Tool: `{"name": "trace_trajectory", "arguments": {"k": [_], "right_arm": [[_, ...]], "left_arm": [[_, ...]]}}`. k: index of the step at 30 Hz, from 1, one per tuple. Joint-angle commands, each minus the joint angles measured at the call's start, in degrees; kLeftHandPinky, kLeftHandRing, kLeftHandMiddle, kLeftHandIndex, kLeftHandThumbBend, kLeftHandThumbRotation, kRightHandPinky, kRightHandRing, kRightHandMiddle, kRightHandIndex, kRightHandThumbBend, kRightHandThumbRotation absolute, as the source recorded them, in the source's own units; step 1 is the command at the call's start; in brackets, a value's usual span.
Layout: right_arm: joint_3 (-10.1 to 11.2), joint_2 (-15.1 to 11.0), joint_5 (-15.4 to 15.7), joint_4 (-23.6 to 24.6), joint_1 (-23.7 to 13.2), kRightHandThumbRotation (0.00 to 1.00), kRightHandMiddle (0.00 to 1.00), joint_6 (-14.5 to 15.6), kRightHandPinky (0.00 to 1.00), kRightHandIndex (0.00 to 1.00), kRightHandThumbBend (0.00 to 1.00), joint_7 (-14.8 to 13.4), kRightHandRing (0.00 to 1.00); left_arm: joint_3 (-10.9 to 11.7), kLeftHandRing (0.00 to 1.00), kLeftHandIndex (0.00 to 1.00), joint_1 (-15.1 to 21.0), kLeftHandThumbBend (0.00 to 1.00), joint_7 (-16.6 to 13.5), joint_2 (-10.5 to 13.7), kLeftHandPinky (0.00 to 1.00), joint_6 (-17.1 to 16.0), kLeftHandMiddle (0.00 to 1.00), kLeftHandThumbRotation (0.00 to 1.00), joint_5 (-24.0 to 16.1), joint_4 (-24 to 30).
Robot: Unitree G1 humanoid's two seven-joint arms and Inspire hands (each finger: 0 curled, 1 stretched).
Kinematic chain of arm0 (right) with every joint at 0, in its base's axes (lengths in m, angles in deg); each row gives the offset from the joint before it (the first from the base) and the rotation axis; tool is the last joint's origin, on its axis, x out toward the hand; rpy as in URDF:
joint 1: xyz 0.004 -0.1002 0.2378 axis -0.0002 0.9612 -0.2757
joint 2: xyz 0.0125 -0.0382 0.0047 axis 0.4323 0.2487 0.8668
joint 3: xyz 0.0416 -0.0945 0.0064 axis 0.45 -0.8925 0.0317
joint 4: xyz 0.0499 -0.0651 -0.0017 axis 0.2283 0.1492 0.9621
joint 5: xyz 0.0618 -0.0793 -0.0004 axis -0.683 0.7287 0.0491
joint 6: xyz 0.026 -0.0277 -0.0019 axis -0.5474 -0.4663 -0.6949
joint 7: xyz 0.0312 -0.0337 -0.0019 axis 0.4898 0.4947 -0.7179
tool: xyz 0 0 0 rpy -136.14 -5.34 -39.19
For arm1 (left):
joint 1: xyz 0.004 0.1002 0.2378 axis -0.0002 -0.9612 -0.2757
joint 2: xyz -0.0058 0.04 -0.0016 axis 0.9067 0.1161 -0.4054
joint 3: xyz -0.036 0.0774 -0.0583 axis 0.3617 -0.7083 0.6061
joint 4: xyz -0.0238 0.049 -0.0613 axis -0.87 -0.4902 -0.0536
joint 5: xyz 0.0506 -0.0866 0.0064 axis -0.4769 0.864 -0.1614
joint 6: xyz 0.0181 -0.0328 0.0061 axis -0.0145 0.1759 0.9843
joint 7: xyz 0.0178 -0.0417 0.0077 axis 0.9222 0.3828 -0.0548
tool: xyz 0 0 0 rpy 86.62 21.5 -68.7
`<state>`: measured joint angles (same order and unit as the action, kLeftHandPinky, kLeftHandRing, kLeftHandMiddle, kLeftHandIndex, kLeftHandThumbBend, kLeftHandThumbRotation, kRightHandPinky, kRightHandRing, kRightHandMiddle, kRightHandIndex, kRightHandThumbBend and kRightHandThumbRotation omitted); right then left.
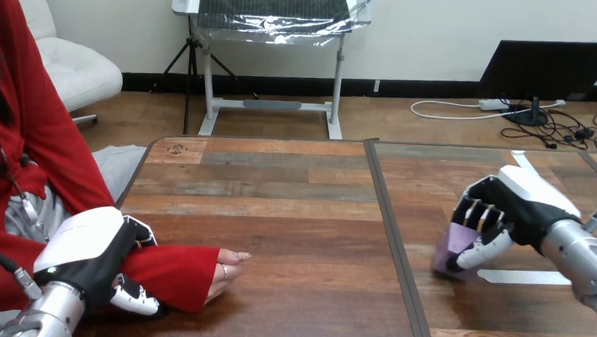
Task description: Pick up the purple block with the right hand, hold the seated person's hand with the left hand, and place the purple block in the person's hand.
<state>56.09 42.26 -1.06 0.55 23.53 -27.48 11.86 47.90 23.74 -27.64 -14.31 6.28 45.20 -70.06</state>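
Rightward, my right robot hand [506, 212] curls its fingers round the purple block [452, 247] on the worktop [278, 213]; leftward, my left robot hand [86, 258] clasps the person's forearm [177, 273], thumb curled beneath.

Wood-plank table [278, 213], two panels with a dark seam [394, 218] running front to back. On the left panel, near edge, lie the person's red-sleeved forearm [173, 273] and hand [226, 270], with my left hand [94, 258] wrapped round the forearm. On the right panel are the block [453, 250], my right hand [499, 215] curled round it, a white tape strip [525, 277] just beside it, and another strip [522, 159] near the far edge.
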Motion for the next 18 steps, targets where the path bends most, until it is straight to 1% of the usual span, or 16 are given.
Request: {"name": "trace_trajectory", "arguments": {"k": [1, 5, 8, 11, 14, 18], "right_arm": [[1.6, 0.8, -1.4, 2.0, -2.7, 0.0, 0.48, 0.2, 0.41, 0.49, 0.83, -0.6, 0.45], [1.8, 1.3, -1.5, 2.0, -2.9, 0.0, 0.49, 0.6, 0.43, 0.49, 0.82, -0.6, 0.45], [2.0, 1.6, -1.8, 2.0, -3.0, 0.0, 0.49, 0.7, 0.44, 0.5, 0.82, -0.7, 0.46], [2.2, 1.9, -2.2, 2.1, -3.1, 0.0, 0.5, 0.7, 0.45, 0.5, 0.82, -0.3, 0.47], [2.4, 2.0, -2.4, 2.2, -3.2, 0.0, 0.5, -0.1, 0.45, 0.5, 0.82, -0.1, 0.47], [2.5, 2.3, -2.8, 2.2, -3.4, 0.0, 0.5, -0.4, 0.45, 0.5, 0.82, -0.2, 0.47]], "left_arm": [[0.2, 0.33, 0.41, 0.4, 0.83, -0.4, -2.1, 0.27, -1.4, 0.41, 0.0, 2.3, 6.0], [0.8, 0.33, 0.41, 0.0, 0.83, -0.6, -2.0, 0.28, -1.6, 0.41, 0.0, 2.6, 7.9], [1.4, 0.33, 0.41, -0.2, 0.83, -0.4, -2.0, 0.28, -1.1, 0.41, 0.0, 3.0, 9.7], [1.7, 0.33, 0.41, -0.2, 0.83, -0.2, -1.9, 0.28, -0.4, 0.41, 0.0, 2.7, 11.4], [2.0, 0.33, 0.42, -0.3, 0.83, -0.5, -1.8, 0.28, -0.2, 0.41, 0.0, 2.3, 12.6], [2.7, 0.33, 0.42, -0.2, 0.84, -1.0, -1.7, 0.28, -0.7, 0.41, 0.0, 2.5, 14.4]]}}
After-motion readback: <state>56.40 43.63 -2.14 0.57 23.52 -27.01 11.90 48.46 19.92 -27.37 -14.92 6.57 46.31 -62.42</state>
